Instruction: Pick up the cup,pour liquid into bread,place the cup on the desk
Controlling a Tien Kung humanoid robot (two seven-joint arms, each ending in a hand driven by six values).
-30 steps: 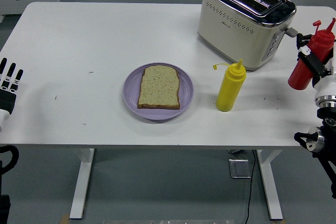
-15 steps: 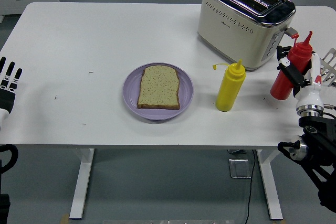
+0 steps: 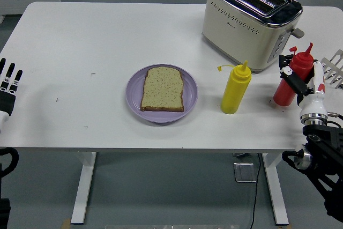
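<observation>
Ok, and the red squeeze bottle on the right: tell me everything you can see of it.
The red squeeze bottle looks like soft glossy plastic, with a pointed nozzle and a small red cap hanging off to its left. It stands nearly upright, leaning slightly right, at the table's right end, just in front of the toaster's right corner and right of the yellow bottle. The right hand grips its middle, black fingers wrapped across it. Whether its base touches the table cannot be told.

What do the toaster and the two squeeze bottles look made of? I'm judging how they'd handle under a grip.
The cream two-slot toaster has matte, painted-looking sides and a mirror-shiny top, probably chromed metal. The yellow squeeze bottle and the red squeeze bottle in the right robot hand look like soft, slightly glossy plastic.
</observation>
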